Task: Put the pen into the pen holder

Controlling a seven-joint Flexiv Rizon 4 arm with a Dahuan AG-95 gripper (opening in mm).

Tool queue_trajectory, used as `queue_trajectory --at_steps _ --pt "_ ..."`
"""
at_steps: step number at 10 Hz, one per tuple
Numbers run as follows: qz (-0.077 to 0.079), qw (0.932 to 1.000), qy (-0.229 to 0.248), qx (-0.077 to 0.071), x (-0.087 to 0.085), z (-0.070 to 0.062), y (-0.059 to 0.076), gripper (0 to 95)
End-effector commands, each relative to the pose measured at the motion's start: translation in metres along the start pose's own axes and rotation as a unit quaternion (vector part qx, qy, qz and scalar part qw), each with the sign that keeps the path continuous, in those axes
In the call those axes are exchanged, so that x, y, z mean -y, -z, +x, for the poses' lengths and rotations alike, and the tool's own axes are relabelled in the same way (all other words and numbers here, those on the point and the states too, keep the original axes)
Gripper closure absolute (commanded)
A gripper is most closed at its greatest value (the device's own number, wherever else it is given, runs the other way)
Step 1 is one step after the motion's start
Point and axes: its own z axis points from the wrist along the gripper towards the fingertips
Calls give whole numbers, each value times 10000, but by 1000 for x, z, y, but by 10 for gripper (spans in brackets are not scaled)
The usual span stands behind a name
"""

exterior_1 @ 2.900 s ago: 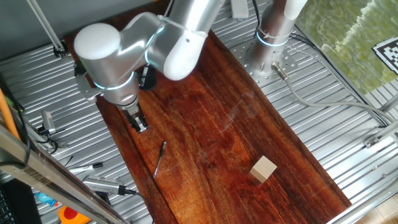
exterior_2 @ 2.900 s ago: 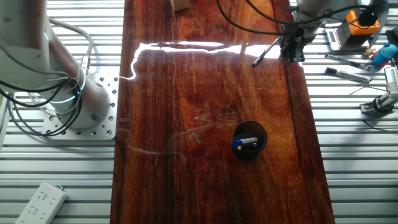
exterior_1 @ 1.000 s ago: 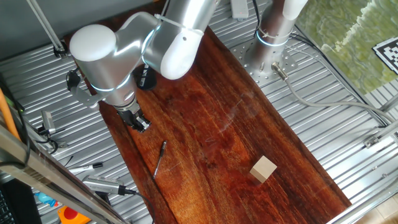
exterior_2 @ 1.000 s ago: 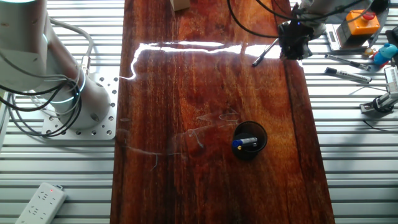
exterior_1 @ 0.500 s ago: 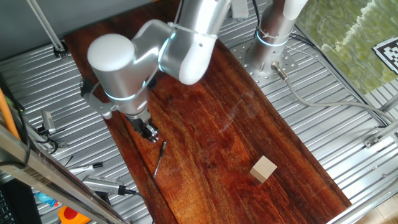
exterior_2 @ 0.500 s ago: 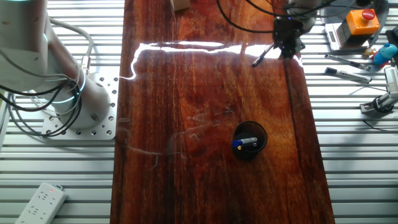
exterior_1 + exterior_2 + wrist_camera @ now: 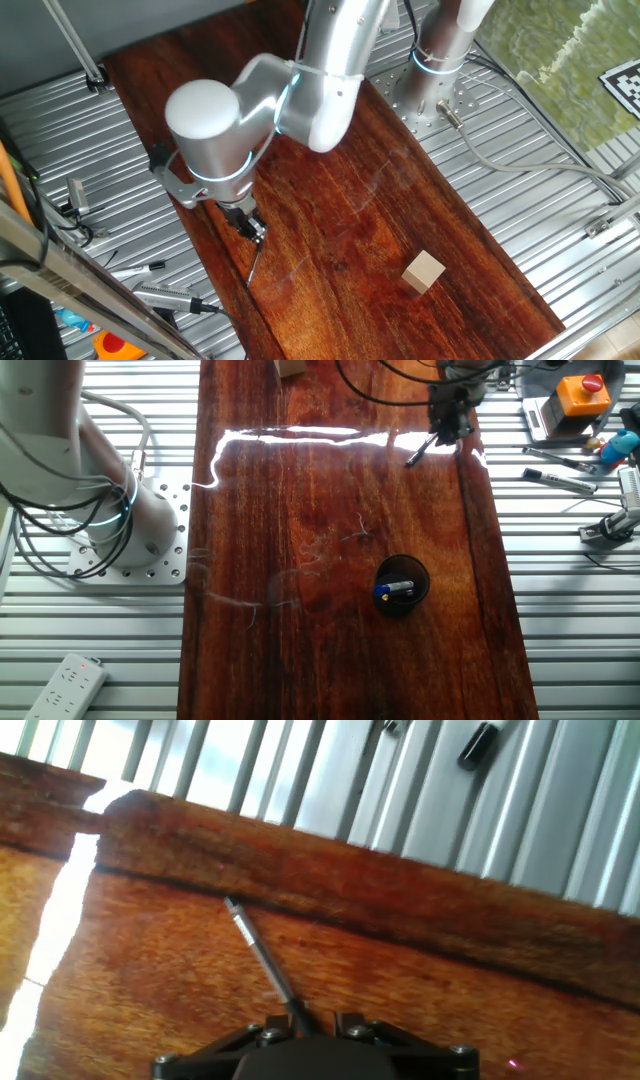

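Note:
The slim dark pen (image 7: 255, 263) lies on the wooden board near its left edge. It also shows in the other fixed view (image 7: 419, 452) and in the hand view (image 7: 260, 955). My gripper (image 7: 252, 229) is right over the pen's near end, low above the board. In the hand view the gripper (image 7: 305, 1023) is open, with the pen's end running in between the two fingers (image 7: 263, 1032). The black round pen holder (image 7: 401, 586) stands further along the board with a blue pen inside. It is hidden behind the arm in the one fixed view.
A tan wooden cube (image 7: 424, 271) sits on the board, away from the pen. Markers (image 7: 172, 299) lie on the metal slats beside the board's edge, also seen in the other fixed view (image 7: 559, 480). The arm's own base (image 7: 128, 528) stands beside the board.
The arm has moved a short way along the board's edge to over the pen and come down. The pen has not moved.

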Motion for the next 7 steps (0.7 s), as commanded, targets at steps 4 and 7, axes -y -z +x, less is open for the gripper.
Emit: queue_trajectory --at_steps 4,7 --pt "28 9999 -87 126 -13 1 -20 570" --pt "52 9999 -69 124 -14 2 -25 570"
